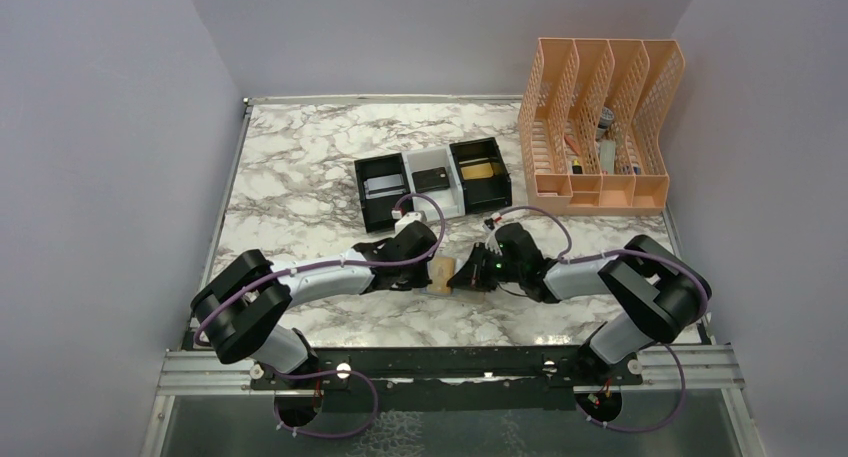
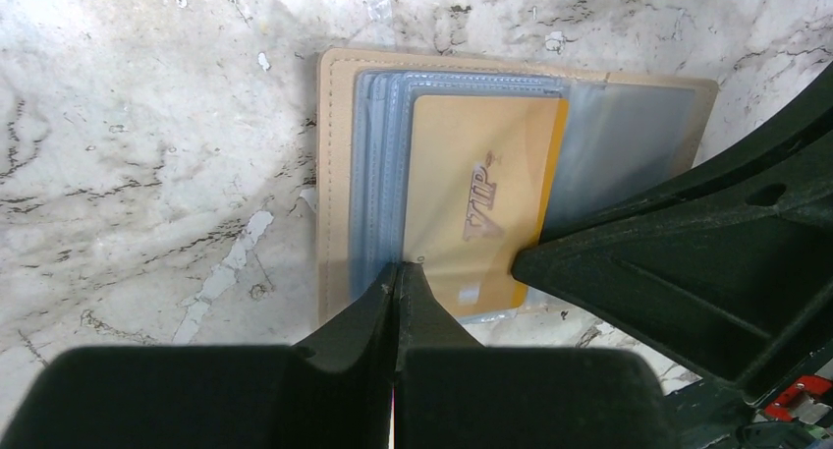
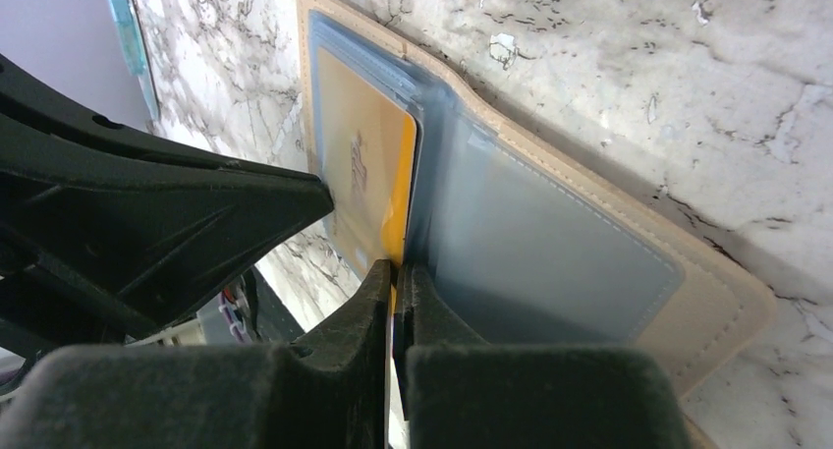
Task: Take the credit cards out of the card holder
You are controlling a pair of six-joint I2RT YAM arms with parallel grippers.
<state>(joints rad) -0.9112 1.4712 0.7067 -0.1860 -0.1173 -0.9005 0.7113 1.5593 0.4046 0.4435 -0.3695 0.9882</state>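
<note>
While the card holder (image 2: 334, 174) lies open and flat on the marble counter (image 1: 300, 177), the two arms meet over it from opposite sides, their tips close together. The right gripper (image 3: 396, 272) is pinched onto the edge of the gold card (image 2: 472, 194), and the card's orange rim shows between its fingers. The rest of the card stretches ahead of that gripper over the holder's bluish clear pockets. The left gripper (image 2: 398, 268) is fully closed. Its tips press down on the stacked pockets right at the card's other edge, and whether they catch any plastic cannot be told. Beyond both grippers stand three small bins (image 1: 432, 182), two black and one white. Farther off, to the right gripper's right, stands a peach mesh file organizer (image 1: 600, 127).
</note>
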